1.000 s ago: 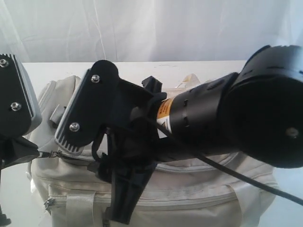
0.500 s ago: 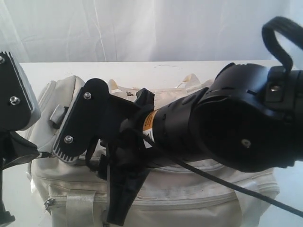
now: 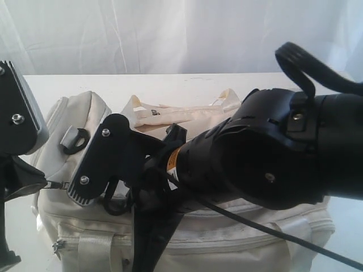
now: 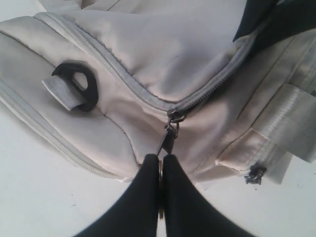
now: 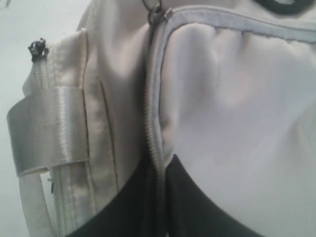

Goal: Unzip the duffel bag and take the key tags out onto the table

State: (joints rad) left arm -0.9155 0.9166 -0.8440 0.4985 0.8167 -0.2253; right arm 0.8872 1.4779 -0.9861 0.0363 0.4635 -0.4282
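Observation:
The cream-white duffel bag point(image 3: 238, 226) lies on the white table point(image 3: 187, 85) with its main grey zipper point(image 4: 217, 84) closed. My left gripper point(image 4: 160, 159) is shut on the dark metal zipper pull point(image 4: 169, 138) at the bag's left end. My right gripper point(image 5: 162, 165) reaches across the bag and is shut on the zipper seam point(image 5: 154, 123), a short way along from the slider point(image 5: 155, 15). In the exterior view the right arm point(image 3: 272, 158) covers the middle of the bag. The key tags are hidden.
A black D-ring point(image 4: 79, 86) on a grey tab sits on the bag's end near the left gripper. A side-pocket zipper slider point(image 4: 254, 175) and a white webbing strap point(image 5: 49, 128) lie on the near side. Bare table point(image 4: 39, 197) shows beside the bag's end.
The right arm has dropped lower onto the bag and its gripper has closed on the zipper seam. The left gripper has kept its hold on the pull.

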